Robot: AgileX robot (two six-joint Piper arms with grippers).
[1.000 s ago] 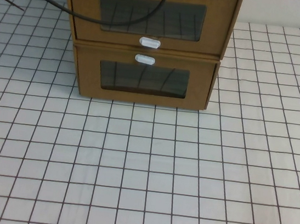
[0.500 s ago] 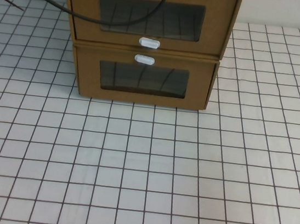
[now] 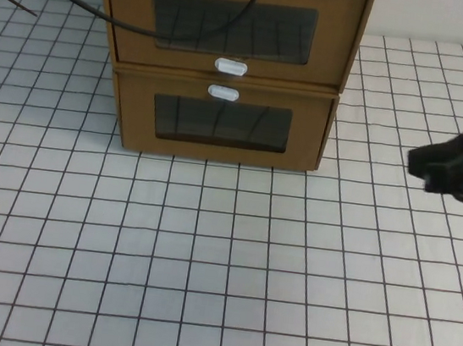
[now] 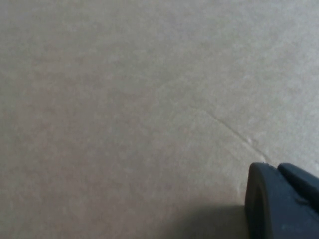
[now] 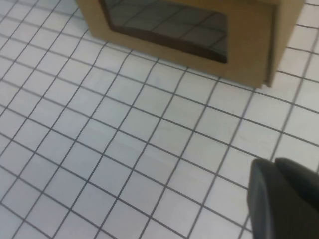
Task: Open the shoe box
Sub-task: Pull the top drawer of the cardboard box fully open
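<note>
Hovering right of shoe box (image 3: 227, 62) — right gripper (image 3: 421, 167), closed, empty; left gripper (image 4: 279, 199) near cardboard (image 4: 124, 99), state unclear.

shoe box (image 3: 228, 70): brown cardboard | windows (image 3: 221, 122): dark | handles (image 3: 223, 93): white | table (image 3: 202, 263): white, thin dark grid | cable (image 3: 107, 16): black | right gripper (image 3: 420, 166): black | left gripper (image 4: 279, 194): dark

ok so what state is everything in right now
upper shoe box: shut
lower shoe box: shut
right pincer: shut, empty, over the table right of the boxes
left pincer: close against brown cardboard, outside the high view
</note>
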